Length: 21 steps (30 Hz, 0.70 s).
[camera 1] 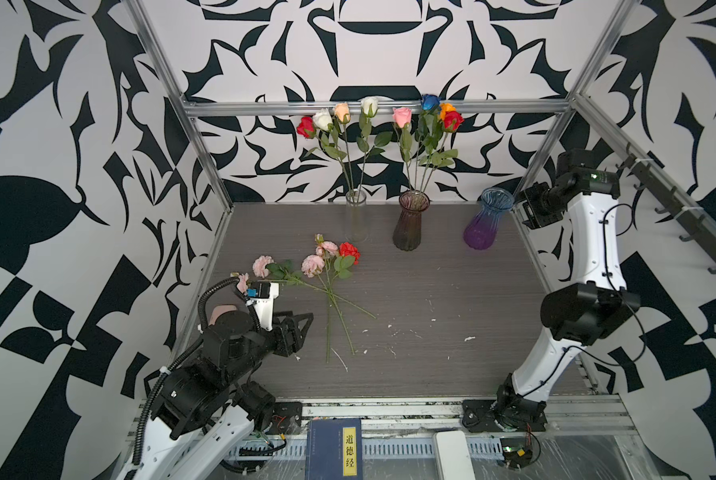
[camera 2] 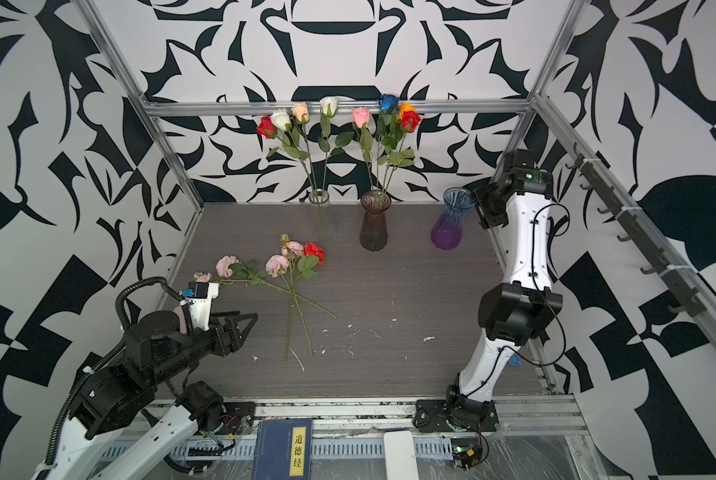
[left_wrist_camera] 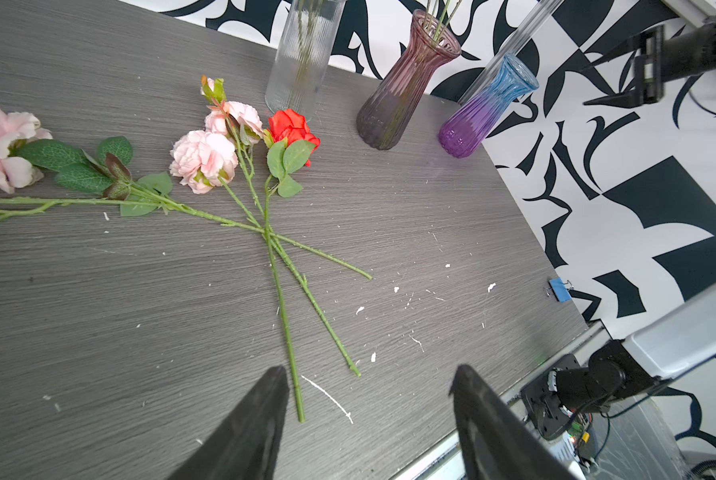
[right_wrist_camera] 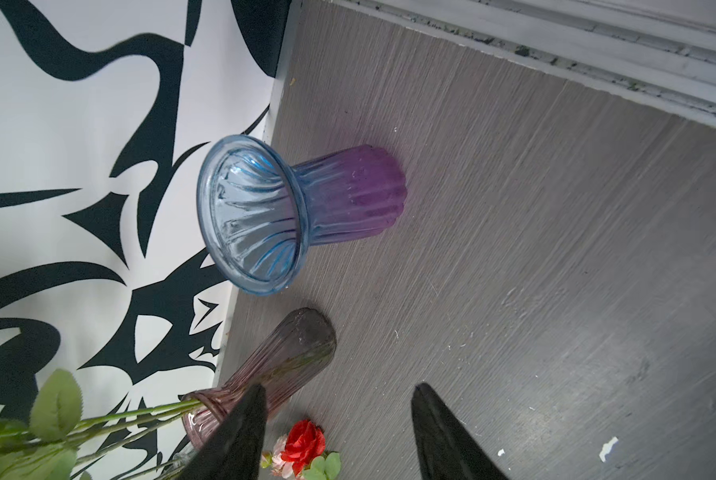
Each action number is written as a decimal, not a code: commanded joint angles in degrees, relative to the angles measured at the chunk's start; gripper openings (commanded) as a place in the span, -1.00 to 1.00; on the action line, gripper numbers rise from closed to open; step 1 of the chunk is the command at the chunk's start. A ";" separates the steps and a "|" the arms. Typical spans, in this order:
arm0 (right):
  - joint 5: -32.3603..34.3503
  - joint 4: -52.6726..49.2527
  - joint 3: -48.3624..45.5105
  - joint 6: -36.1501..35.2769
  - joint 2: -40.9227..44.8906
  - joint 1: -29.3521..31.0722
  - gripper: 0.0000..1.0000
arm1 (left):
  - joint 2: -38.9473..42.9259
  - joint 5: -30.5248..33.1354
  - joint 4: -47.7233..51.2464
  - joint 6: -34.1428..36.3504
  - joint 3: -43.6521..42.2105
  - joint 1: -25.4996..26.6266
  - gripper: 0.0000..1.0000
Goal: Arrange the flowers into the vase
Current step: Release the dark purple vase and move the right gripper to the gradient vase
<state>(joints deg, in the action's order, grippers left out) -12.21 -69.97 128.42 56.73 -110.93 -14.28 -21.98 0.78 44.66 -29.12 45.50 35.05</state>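
Top views: blue book (camera 1: 327, 453) with yellow label (camera 1: 349, 451) "道德经"; wrist views: left fingers (left_wrist_camera: 256, 428), right fingers (right_wrist_camera: 239, 436) apart, empty.

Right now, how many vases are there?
3, along the back wall; in both top views: clear glass vase at left, plum vase in the middle, empty blue-purple vase at right.

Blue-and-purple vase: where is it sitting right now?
In both top views the blue-and-purple vase stands upright and empty at the back right corner of the table, just right of the brown vase.
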 commanded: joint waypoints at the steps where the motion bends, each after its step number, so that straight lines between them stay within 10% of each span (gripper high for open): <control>1: -4.16 -1.88 5.37 -3.15 -4.93 -0.22 0.18 | 0.18 -0.78 -0.19 -0.68 -0.56 0.05 0.34; 21: -4.99 0.32 8.16 -0.65 -12.99 -0.31 -0.11 | -0.35 -1.22 0.07 -0.57 -0.41 0.07 0.34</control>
<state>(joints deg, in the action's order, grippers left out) -18.24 -69.25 138.04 55.81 -126.74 -14.31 -22.20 0.08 44.73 -29.15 45.50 35.05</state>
